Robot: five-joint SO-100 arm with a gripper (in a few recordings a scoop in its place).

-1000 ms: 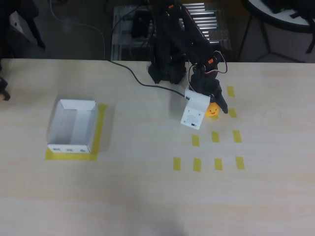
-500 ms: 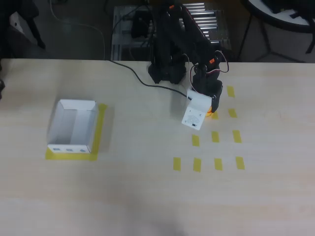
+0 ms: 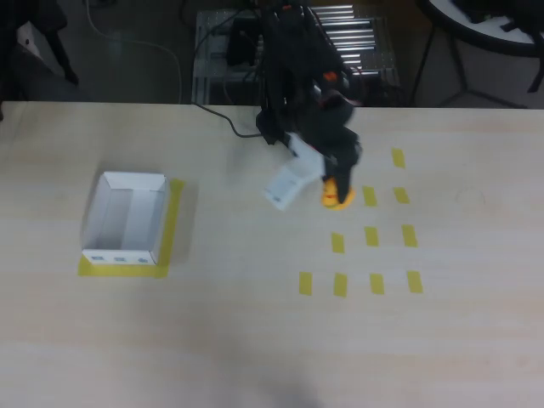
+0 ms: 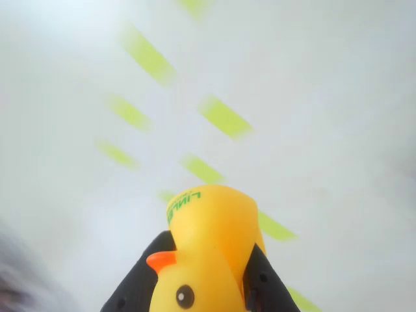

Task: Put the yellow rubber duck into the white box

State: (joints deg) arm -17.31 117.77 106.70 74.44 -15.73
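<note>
1. The black two-finger gripper pinches the small rounded yellow rubber duck, right of centre in the overhead view.
2. The shallow white cardboard box sits well apart, at left.
3. Risk: the rounded rubber may squirm loose during the swing and land short of the box.
</note>
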